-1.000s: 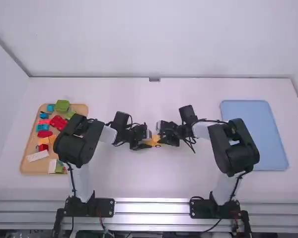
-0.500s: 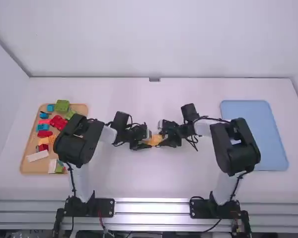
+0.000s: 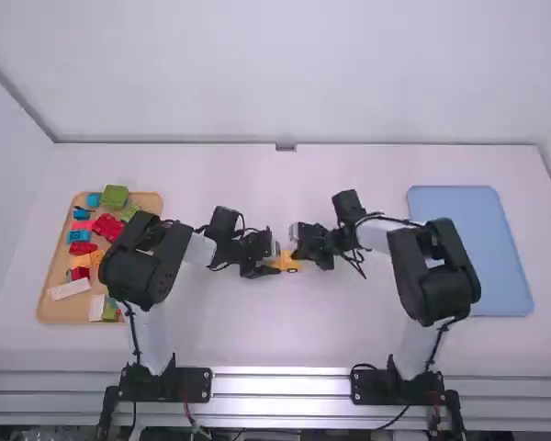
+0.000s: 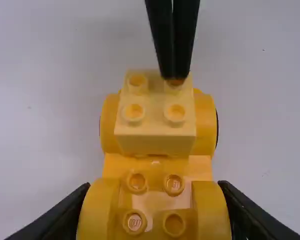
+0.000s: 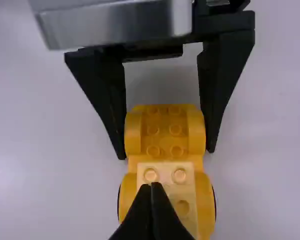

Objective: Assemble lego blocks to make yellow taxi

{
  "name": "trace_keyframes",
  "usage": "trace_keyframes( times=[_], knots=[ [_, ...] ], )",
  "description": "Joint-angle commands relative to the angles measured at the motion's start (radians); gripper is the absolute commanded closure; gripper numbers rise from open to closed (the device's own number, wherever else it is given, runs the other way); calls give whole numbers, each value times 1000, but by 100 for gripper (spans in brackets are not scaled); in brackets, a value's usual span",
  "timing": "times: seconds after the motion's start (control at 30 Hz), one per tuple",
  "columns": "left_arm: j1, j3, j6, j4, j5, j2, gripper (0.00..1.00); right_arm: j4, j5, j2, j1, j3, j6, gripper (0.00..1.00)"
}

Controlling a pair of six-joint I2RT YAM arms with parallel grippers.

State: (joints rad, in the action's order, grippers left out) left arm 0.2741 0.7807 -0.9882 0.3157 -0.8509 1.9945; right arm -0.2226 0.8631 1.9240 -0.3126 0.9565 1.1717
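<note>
- Partly hidden: a stud of the pale yellow block (image 4: 155, 126), under the right gripper's (image 3: 297, 258) closed, empty fingertips.
- Left gripper (image 3: 277, 267), fingers parted, clasps the yellow car base (image 4: 157, 163) mid-table.
- Left arm (image 3: 136, 269) overlaps the wooden tray (image 3: 49, 308) of coloured blocks (image 3: 115, 196).
- Right arm (image 3: 438, 276) partly covers the blue tray (image 3: 491, 248).

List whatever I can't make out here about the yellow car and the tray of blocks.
- High view: part of the tan tray, behind the left arm.
- High view: studs on the yellow car, too small.
- Right wrist view: one stud of the pale yellow block, behind the right end effector.
- Left wrist view: the car's near end, cut off by the bottom edge.
</note>
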Motion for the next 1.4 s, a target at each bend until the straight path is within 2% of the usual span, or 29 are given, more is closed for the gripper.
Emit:
trace_keyframes(
  times=[0.0,0.1,0.37,0.5,0.8,0.93,1.07,1.13,1.17,1.2,1.27,1.3,1.37],
  knots=[
    [1,4,3,0,-20,8,41,14,-92,-15,-27,5,-75,100],
    [1,4,3,0,-20,8,41,46,-132,10,-54,5,-106,100],
    [1,3,3,-3,-20,8,42,50,-206,62,-53,5,-185,100],
    [1,3,3,-3,-23,8,42,20,-262,110,-53,5,-208,100],
    [1,3,3,-3,-23,8,44,-21,-307,117,-45,5,-233,100],
    [1,3,3,-4,-23,8,45,-32,-276,116,-53,35,-225,100],
    [1,3,3,-13,-23,8,44,-89,-183,99,-39,127,-207,100],
    [1,3,3,-23,-23,8,44,-153,-109,62,-28,177,-128,84],
    [1,3,3,-24,-23,8,44,-178,-83,47,-20,198,-101,78],
    [1,3,3,-24,-23,8,44,-178,-83,47,-20,198,-101,78],
    [1,3,3,-27,-23,8,44,-217,-55,8,3,241,-68,44],
    [1,3,3,-27,-23,8,44,-232,-49,-19,17,256,-68,20],
    [1,3,3,-27,-23,8,44,-236,-50,-60,33,257,-82,2]
  ],
)
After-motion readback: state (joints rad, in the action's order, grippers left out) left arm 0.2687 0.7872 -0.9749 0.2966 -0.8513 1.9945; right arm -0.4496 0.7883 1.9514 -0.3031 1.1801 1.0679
